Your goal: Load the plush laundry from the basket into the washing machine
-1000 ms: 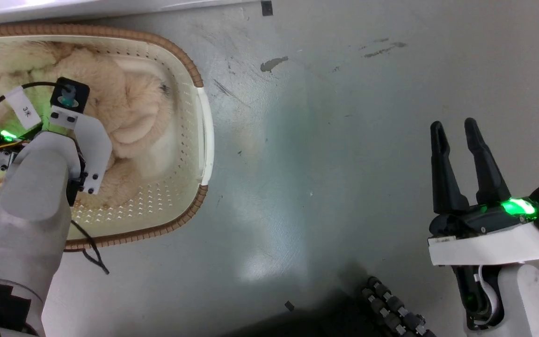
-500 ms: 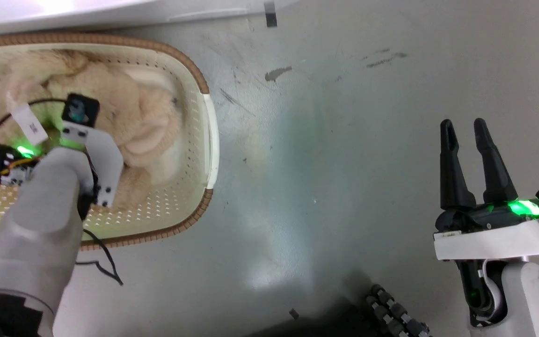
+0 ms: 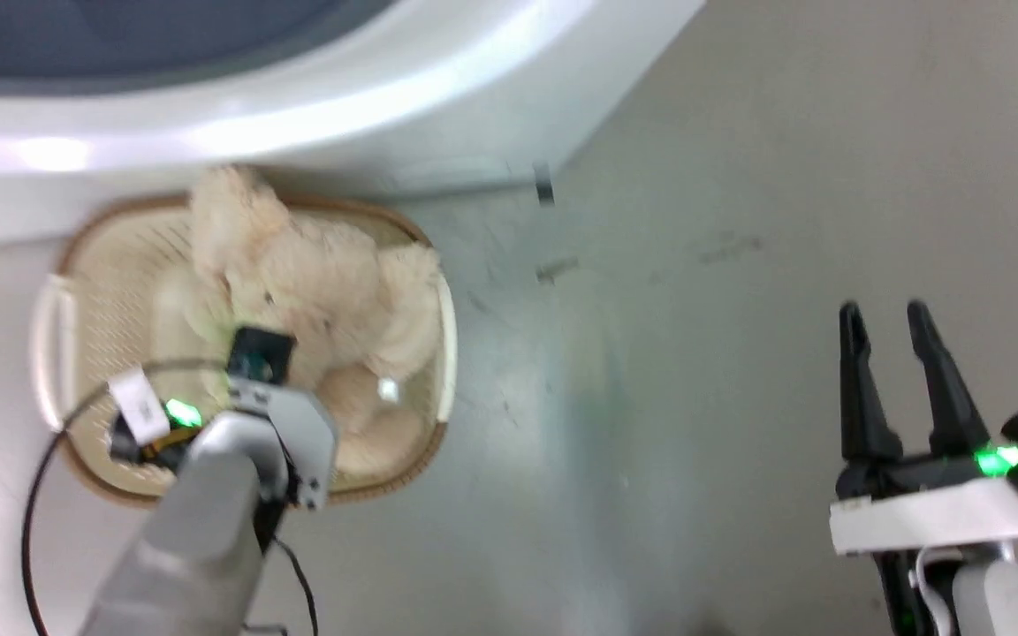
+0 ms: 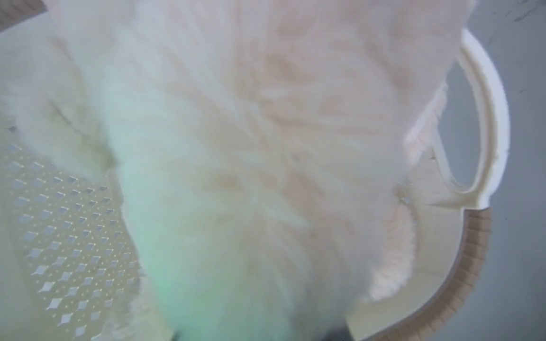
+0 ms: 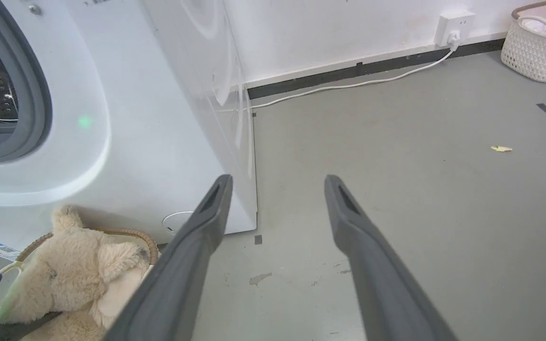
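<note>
The left gripper (image 3: 272,382) has its jaws sunk out of sight in thick fur, clenched on the plush laundry (image 3: 315,274), which hangs partly above the basket (image 4: 477,246), its head higher than the brown rim and its lower body inside. In the left wrist view the fur crowds the lens, with the basket's perforated bottom at lower left. The right gripper (image 3: 884,320), at the lower right of the head view, has its jaws released and holds nothing over the bare grey floor (image 3: 695,265), which is scuffed and stained. The basket stands on that floor just before the washing machine (image 5: 112,142), whose grey gasket (image 5: 40,94) and steel drum show at the upper left of the right wrist view. Beyond, a white cable (image 5: 349,85) runs along a black skirting to a wall socket (image 5: 453,26), a woven white basket (image 5: 538,47) sits at the upper right, and a yellow scrap (image 5: 501,148) lies on the floor.
</note>
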Controlling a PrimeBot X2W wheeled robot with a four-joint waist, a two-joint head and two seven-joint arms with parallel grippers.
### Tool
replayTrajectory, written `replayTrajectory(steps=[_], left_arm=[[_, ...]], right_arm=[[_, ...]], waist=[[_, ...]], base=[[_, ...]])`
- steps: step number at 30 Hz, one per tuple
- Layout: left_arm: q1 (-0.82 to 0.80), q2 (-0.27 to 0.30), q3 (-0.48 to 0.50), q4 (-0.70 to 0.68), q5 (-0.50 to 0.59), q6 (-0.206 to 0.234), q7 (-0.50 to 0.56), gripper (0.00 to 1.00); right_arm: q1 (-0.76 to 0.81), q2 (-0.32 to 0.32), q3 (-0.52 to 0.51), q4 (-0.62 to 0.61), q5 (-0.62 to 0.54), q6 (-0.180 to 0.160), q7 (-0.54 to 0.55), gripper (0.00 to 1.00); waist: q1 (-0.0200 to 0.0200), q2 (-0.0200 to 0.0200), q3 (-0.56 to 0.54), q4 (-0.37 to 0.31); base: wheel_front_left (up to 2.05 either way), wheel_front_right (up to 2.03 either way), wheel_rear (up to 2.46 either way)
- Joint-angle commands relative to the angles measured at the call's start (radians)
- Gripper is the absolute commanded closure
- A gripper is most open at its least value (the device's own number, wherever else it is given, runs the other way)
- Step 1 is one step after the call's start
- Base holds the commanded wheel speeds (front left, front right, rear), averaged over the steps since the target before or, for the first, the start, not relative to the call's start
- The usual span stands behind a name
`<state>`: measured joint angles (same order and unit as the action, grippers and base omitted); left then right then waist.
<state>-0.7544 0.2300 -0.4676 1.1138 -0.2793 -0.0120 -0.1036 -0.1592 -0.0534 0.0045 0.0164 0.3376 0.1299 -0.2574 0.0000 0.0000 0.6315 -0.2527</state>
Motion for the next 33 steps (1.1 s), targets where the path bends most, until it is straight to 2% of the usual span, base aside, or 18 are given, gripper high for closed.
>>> replayTrajectory(steps=[1,6,12,14,16,17,18,25,28,33], left_arm=[[0.030,-0.008,0.008,-0.003,-0.013,-0.003,-0.043,1.00],[0.108,-0.045,0.011,-0.026,-0.033,-0.014,-0.136,1.00],[0.212,-0.070,-0.003,-0.088,-0.028,-0.019,-0.156,1.00],[0.304,-0.080,-0.001,-0.173,-0.027,-0.007,-0.158,1.00],[0.329,-0.081,0.005,-0.200,-0.030,-0.004,-0.158,1.00],[0.380,-0.082,0.025,-0.266,-0.039,0.007,-0.158,1.00],[0.380,-0.082,0.025,-0.266,-0.039,0.007,-0.158,1.00],[0.517,-0.059,0.103,-0.533,-0.026,0.057,-0.158,1.00],[0.535,-0.040,0.110,-0.633,0.019,0.083,-0.158,1.00],[0.517,-0.021,0.132,-0.765,0.052,0.102,-0.158,1.00]], right_arm=[[0.027,0.003,-0.004,0.000,-0.018,0.001,-0.004,0.00],[0.091,0.003,-0.006,-0.001,-0.058,0.001,-0.004,0.00],[0.160,0.003,-0.013,0.003,-0.095,0.001,-0.004,0.00],[0.210,0.003,-0.009,0.011,-0.111,0.001,-0.004,0.00],[0.221,0.003,-0.007,0.013,-0.113,0.001,-0.004,0.00],[0.240,0.003,-0.003,0.013,-0.115,0.001,-0.004,0.00],[0.240,0.003,-0.003,0.013,-0.115,0.001,-0.004,0.00],[0.266,0.003,0.005,0.001,-0.110,0.001,-0.004,0.00],[0.261,0.003,0.009,-0.011,-0.115,0.001,-0.004,0.00],[0.233,0.003,0.001,-0.032,-0.113,0.001,-0.004,0.00]], waist=[[0.0000,0.0000,-0.152,0.061],[0.0000,0.0000,-0.282,0.111],[0.0000,0.0000,-0.404,0.159],[0.0000,0.0000,-0.492,0.182],[0.0000,0.0000,-0.511,0.186],[0.0000,0.0000,-0.536,0.189],[0.0000,0.0000,-0.536,0.189],[0.0000,0.0000,-0.555,0.192],[0.0000,0.0000,-0.528,0.190],[0.0000,0.0000,-0.458,0.180]], base=[[0.00,0.00,0.00],[0.00,0.00,0.00],[0.00,0.00,0.00],[0.00,0.00,0.00],[0.00,0.00,0.00],[0.00,0.00,0.00],[0.00,0.00,0.00],[0.00,0.00,0.00],[0.00,0.00,0.00],[0.00,0.00,0.00]])
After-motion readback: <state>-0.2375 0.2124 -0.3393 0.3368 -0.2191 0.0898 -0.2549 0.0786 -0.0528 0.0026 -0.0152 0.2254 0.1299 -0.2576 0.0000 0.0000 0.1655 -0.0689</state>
